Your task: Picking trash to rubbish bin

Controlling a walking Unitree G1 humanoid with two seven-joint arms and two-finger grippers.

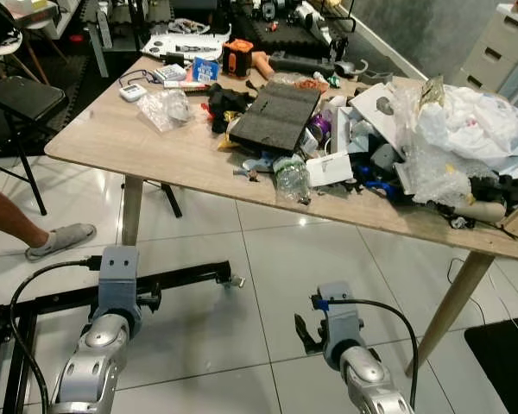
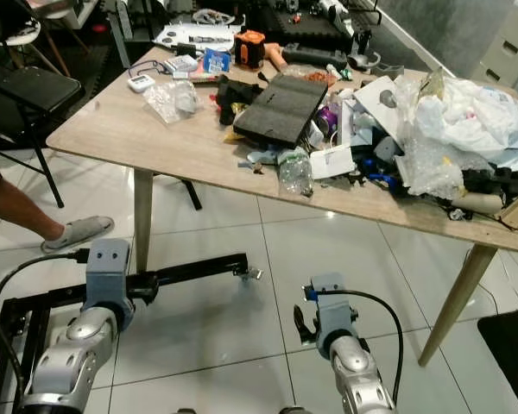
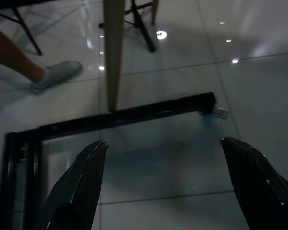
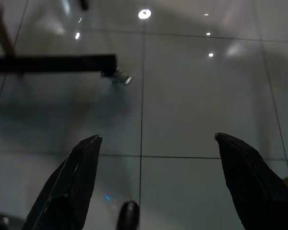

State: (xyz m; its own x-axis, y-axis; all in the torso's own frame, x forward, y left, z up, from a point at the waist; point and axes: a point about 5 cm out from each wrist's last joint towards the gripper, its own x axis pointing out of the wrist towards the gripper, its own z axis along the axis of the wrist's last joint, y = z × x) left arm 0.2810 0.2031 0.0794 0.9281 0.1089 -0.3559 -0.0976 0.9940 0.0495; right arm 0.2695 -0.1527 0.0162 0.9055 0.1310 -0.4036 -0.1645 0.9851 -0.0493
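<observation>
A wooden table [image 1: 138, 138] stands ahead of me, strewn with clutter. On it lie a crumpled clear plastic bottle [image 1: 291, 178] near the front edge, a clear plastic bag [image 1: 166, 107], a black foam pad [image 1: 274, 114] and a heap of white plastic bags and wrap [image 1: 466, 129] at the right. Both arms hang low over the tiled floor, short of the table. My left gripper [image 3: 163, 148] is open with nothing between its fingers. Open and empty too is my right gripper [image 4: 158, 143].
A black metal frame on casters [image 1: 181, 278] lies on the floor under my left arm. A person's leg and grey slipper [image 1: 60, 241] are at the left, beside a black chair [image 1: 13, 95]. Table legs [image 1: 131, 210] stand ahead. White drawers [image 1: 501, 43] at far right.
</observation>
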